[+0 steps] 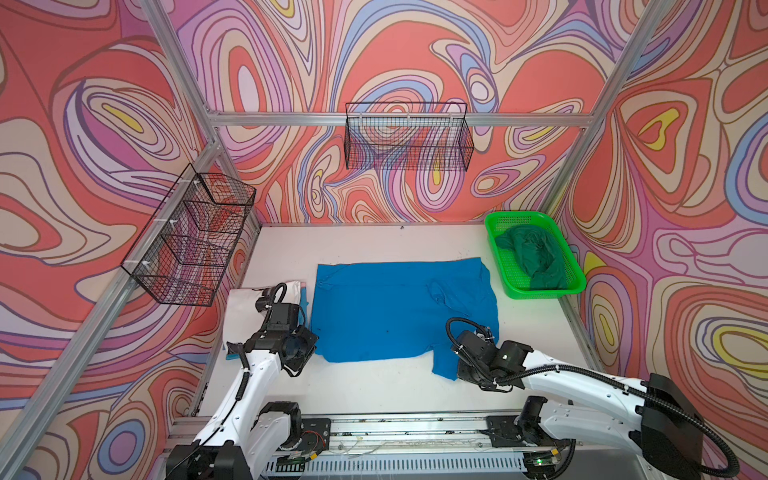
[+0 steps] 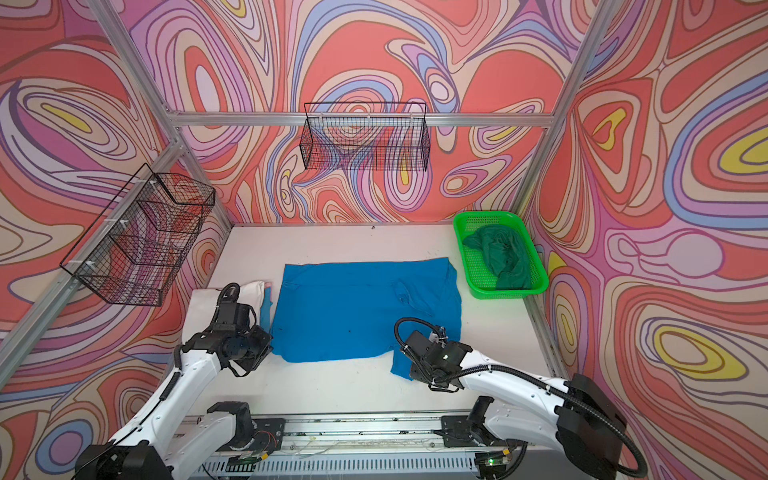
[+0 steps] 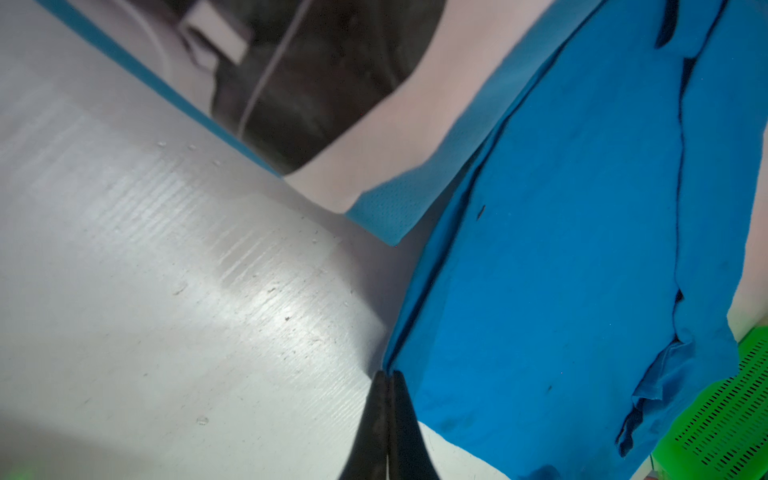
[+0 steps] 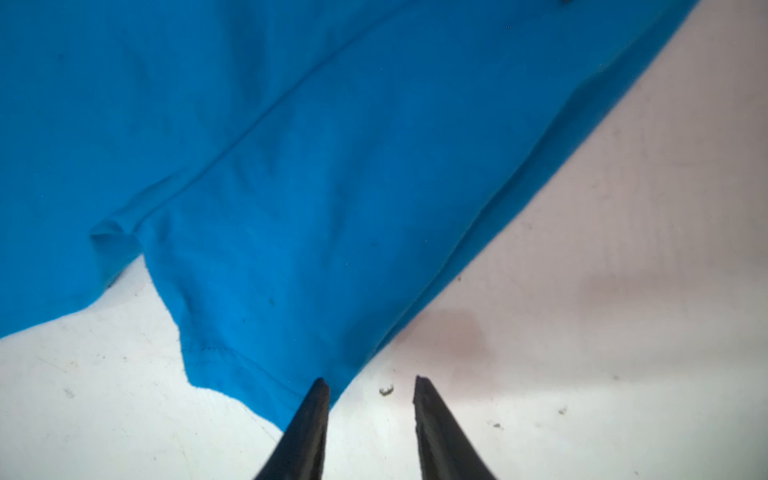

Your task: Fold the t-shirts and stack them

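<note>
White tabletop point(image 1: 374, 386) bears bright blue t-shirt point(image 1: 395, 307), corner pinched by left end effector point(image 3: 387, 374), right end effector point(image 4: 370, 380) gaping at sleeve.

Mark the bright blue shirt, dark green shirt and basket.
bright blue shirt point(image 1: 386, 311), in a top view, mid-body
dark green shirt point(image 1: 528, 253), in a top view, heap centre
green basket point(image 1: 540, 294), in a top view, near rim

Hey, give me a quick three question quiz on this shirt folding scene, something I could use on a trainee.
1. True or false: the dark green t-shirt lies in the green basket.
2. Whose jaws stand apart? A: left gripper. B: right gripper.
3. Fill in: the bright blue t-shirt lies spread on the ____.
Key: 1 true; 2 B; 3 table.
</note>
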You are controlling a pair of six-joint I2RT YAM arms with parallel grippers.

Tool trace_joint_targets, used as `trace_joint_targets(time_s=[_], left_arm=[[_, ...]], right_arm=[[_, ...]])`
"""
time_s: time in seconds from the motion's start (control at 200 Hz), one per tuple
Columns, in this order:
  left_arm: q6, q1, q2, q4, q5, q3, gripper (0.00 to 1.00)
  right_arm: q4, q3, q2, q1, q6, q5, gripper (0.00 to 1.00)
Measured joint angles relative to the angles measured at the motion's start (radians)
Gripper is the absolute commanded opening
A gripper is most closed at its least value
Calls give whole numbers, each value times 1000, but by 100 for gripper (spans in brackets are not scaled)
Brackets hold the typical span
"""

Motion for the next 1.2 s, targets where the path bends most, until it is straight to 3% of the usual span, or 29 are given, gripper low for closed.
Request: trace_joint_targets(time_s=[0.215,0.386,0.611,1.197], left_arm=[[3,-6,3,3,27,7,0],[16,-11,36,5,53,50,0],[21,-19,34,5,60,52,0],[21,-26,14,5,62,51,0]], right_arm=[[-30,-39,-53,93,64,5,31],[7,-70,15,152,98,4,34],[78,-43,77,159,107,43,41],[82,55,162,159,70,148,41]])
